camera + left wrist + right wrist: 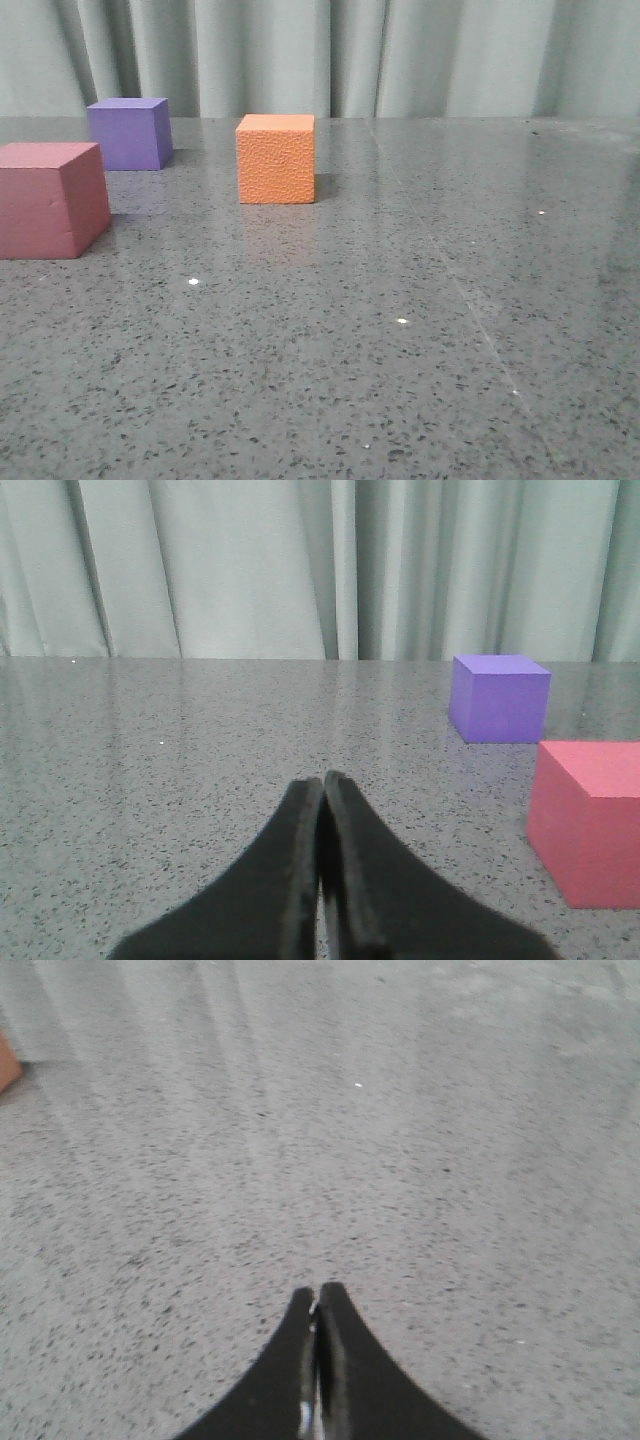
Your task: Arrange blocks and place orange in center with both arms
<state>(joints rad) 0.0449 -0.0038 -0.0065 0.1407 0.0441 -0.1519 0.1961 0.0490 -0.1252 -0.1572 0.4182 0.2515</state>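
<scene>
Left claw [322, 785] is closed with fingers pressed together and empty, low over the speckled grey desk [400, 330]; right claw [317, 1295] is likewise closed on nothing above bare desk. Front view, left to right: pink-red cube [50, 200] at the left edge, purple cube [128, 133] behind it near the curtain [400, 55], orange cube [275, 158] standing apart further right, all resting on the desk.
</scene>
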